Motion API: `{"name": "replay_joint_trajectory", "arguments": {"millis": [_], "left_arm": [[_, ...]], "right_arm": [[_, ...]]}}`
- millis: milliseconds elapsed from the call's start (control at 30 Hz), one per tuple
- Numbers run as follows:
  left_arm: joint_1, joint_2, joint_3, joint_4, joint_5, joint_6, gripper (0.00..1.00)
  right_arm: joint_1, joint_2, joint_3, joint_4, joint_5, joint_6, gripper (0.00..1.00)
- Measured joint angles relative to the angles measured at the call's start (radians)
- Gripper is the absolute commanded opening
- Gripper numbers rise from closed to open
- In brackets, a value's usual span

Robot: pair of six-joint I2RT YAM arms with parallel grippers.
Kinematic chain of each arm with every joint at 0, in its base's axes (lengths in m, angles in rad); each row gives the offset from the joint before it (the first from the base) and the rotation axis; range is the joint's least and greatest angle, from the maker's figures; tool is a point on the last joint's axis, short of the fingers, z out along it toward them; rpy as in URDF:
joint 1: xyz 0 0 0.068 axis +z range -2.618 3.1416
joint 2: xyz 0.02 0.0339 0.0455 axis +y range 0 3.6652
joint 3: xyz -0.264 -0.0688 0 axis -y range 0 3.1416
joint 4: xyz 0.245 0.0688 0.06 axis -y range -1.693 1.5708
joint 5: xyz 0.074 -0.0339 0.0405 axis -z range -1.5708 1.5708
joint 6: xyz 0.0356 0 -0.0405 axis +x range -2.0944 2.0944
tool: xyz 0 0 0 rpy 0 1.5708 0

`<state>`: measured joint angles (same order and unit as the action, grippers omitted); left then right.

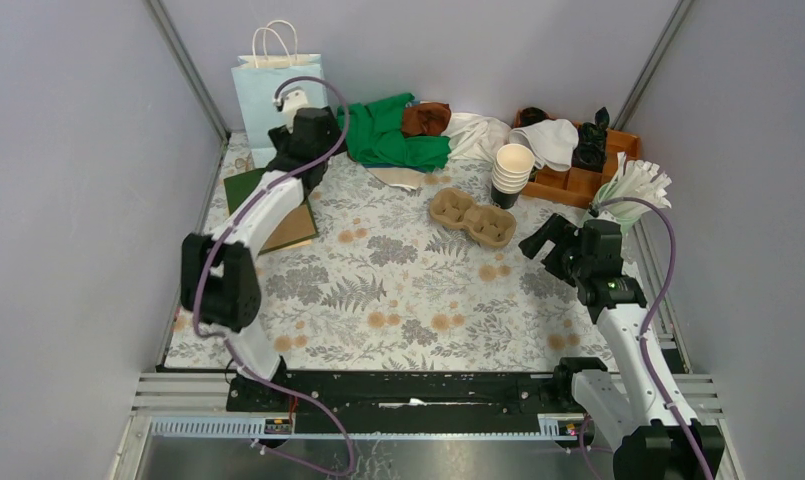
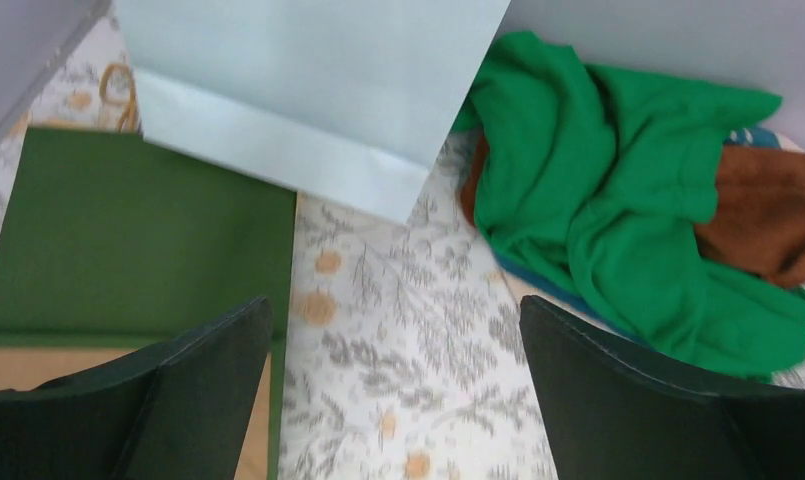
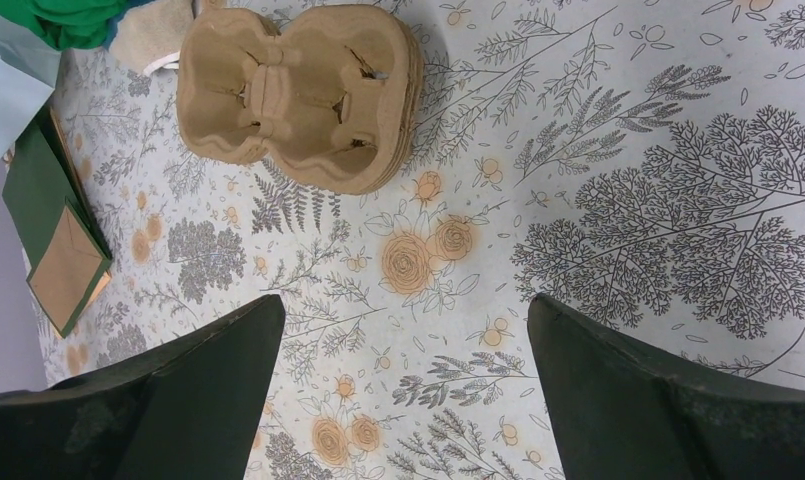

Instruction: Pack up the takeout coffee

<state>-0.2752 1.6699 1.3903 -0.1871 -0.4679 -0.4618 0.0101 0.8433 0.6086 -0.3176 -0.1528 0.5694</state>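
On the table no takeout coffee shows in any view: no lidded cup stands on the patterned top, and whether it sits inside the pale blue paper bag at the far left corner cannot be told, so the packing may be finished or not begun. The left gripper hangs just in front of that bag, jaws wide apart and empty, between a green folder and a green cloth. The right gripper, jaws likewise apart and empty, hovers toward the right edge, near the pulp tray and the stack of lidless cups. The centre and near edge look open for moving; the far edge is crowded
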Motion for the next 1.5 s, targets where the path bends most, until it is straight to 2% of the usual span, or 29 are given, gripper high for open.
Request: {"name": "replay_joint_trajectory", "arguments": {"millis": [167,233,333,533,633,1000,1167,1267,1433,1500], "left_arm": [[0.000,0.257,0.253,-0.008,-0.072,0.061,0.83],[0.000,0.356,0.353,-0.024,-0.095,0.088,0.81],[0.000,0.459,0.462,-0.041,-0.117,0.119,0.79],[0.000,0.612,0.643,-0.053,-0.163,0.172,0.66],[0.000,0.658,0.687,-0.040,-0.189,0.198,0.60],[0.000,0.756,0.745,0.026,-0.256,0.301,0.57],[0.000,0.774,0.764,0.063,-0.274,0.337,0.48],[0.000,0.787,0.769,0.091,-0.285,0.359,0.37],[0.000,0.808,0.774,0.111,-0.300,0.382,0.00],[-0.003,0.808,0.773,0.111,-0.310,0.395,0.00]], "right_arm": [[0.000,-0.012,0.000,-0.013,0.000,0.000,0.99],[0.000,-0.012,0.000,-0.018,0.000,0.000,0.99],[0.000,-0.016,0.000,-0.029,0.001,0.002,0.99],[0.000,-0.039,0.000,-0.038,0.003,0.004,0.99],[0.000,-0.038,0.004,-0.043,0.005,0.004,0.99],[0.000,-0.017,0.032,-0.055,0.009,0.005,0.99],[0.000,-0.012,0.041,-0.058,0.009,0.005,0.99],[0.000,-0.011,0.048,-0.058,0.009,0.005,0.99],[0.000,-0.012,0.051,-0.058,0.009,0.005,0.99],[0.000,-0.012,0.051,-0.058,0.008,0.006,0.99]]}}
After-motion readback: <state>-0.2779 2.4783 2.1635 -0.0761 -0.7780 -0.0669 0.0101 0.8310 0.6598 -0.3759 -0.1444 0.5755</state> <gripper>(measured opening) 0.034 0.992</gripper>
